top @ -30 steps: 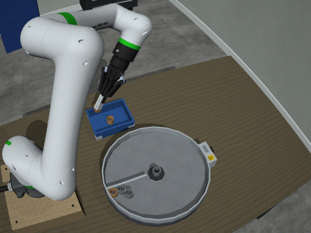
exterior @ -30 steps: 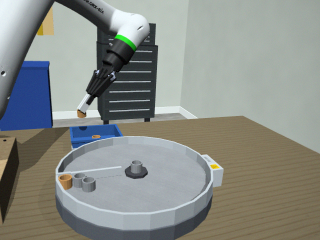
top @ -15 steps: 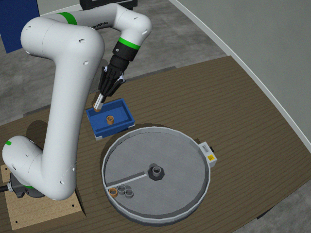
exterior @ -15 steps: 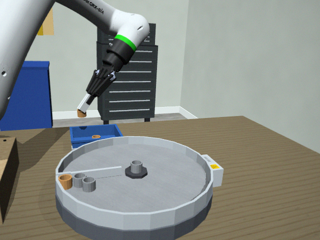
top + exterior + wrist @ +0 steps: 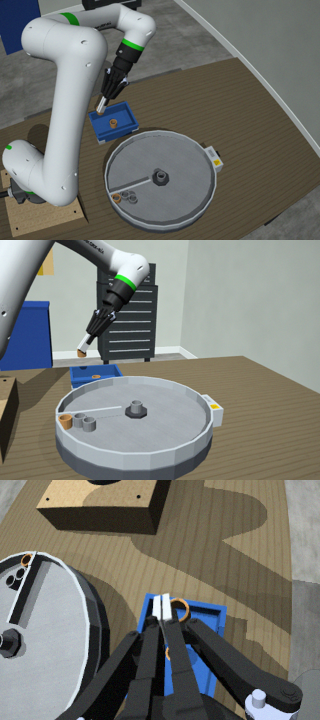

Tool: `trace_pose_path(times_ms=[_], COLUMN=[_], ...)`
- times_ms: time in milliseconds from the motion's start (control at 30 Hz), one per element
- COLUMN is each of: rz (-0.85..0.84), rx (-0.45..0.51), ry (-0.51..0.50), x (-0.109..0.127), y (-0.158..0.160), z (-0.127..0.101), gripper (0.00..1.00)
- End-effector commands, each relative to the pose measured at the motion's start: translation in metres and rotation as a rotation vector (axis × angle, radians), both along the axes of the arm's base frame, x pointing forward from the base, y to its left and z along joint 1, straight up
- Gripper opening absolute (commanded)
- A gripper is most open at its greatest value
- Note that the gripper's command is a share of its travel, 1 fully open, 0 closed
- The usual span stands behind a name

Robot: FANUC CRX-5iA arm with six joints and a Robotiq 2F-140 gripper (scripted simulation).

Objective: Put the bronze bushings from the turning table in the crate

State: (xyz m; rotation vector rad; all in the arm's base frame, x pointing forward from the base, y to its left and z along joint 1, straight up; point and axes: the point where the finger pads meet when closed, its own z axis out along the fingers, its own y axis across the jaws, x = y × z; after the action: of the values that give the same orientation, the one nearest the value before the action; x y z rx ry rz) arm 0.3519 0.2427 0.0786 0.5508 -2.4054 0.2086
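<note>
Hanging above the crate's interior or edge, the held bronze bushing (image 5: 99, 113) (image 5: 81, 354) (image 5: 188, 611) is a short, open-ended ring, upright or nearly so. The fingers of the gripper (image 5: 101, 109) (image 5: 81, 348) (image 5: 162, 600) stand almost together, clamped on its thin wall, with the bore to one side. Handling (judged): light, rigid, hard to crush; its smooth, curved surface may swivel or slip under this off-centre hold. Best hold: low across the outer diameter, or squarely on the wall where neighbours crowd it. Below, the blue crate (image 5: 116, 136) (image 5: 82, 381) (image 5: 221, 625) contains a second bronze bushing (image 5: 113, 125) (image 5: 96, 376) (image 5: 167, 653); a low, gentle release should limit rolling. Farther out, on the turning table (image 5: 180, 155) (image 5: 168, 420) (image 5: 55, 630), a third bronze bushing (image 5: 116, 201) (image 5: 65, 422) (image 5: 23, 560) stands beside two steel bushings (image 5: 132, 201) (image 5: 89, 425) (image 5: 10, 581), near the divider (image 5: 129, 186) (image 5: 98, 409) (image 5: 22, 590); finger clearance there appears tight.
</note>
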Motion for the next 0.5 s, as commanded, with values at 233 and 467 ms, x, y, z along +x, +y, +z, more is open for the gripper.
trace_pose_path(times_ms=[233, 467], rz=[0.0, 0.0], rx=[0.0, 0.0], ry=[0.0, 0.0], x=[0.0001, 0.0001], y=[0.0001, 0.0001], z=[0.0001, -0.0038], gripper=[0.0, 0.0])
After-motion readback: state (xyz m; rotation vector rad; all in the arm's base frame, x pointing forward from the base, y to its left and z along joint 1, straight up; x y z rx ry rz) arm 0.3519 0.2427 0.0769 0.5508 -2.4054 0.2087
